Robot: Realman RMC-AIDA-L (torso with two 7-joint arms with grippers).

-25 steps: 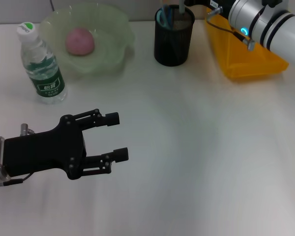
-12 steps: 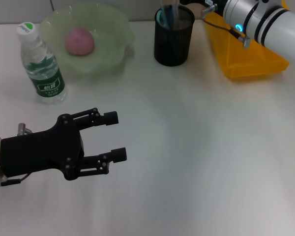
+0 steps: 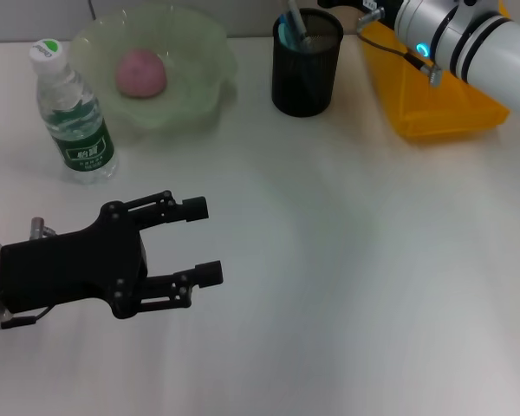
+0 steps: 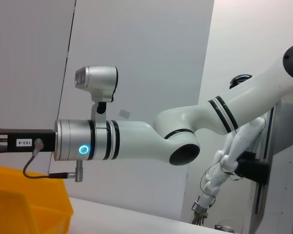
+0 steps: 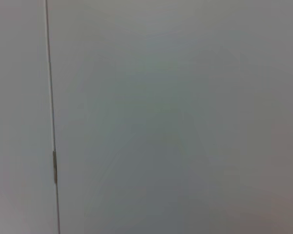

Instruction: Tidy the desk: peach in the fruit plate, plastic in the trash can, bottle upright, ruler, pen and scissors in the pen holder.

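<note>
A pink peach (image 3: 140,73) lies in the pale green fruit plate (image 3: 204,61) at the back left. A clear bottle (image 3: 72,117) with a green label and white cap stands upright beside the plate. The black pen holder (image 3: 305,74) at the back centre holds a blue-handled item and a grey pen (image 3: 295,22) leaning inside. My right gripper (image 3: 342,4) hovers just above and behind the holder at the picture's top edge, its fingertips cut off. My left gripper (image 3: 204,241) is open and empty, well above the table at the front left. No plastic or ruler shows.
A yellow bin (image 3: 433,100) stands at the back right, partly under my right arm (image 3: 468,43). The left wrist view shows that arm (image 4: 112,141) and a corner of the bin (image 4: 24,204). The right wrist view shows only a blank wall.
My right arm has shifted a little to the left above the pen holder. The grey pen now leans inside the holder. My left gripper has barely moved.
</note>
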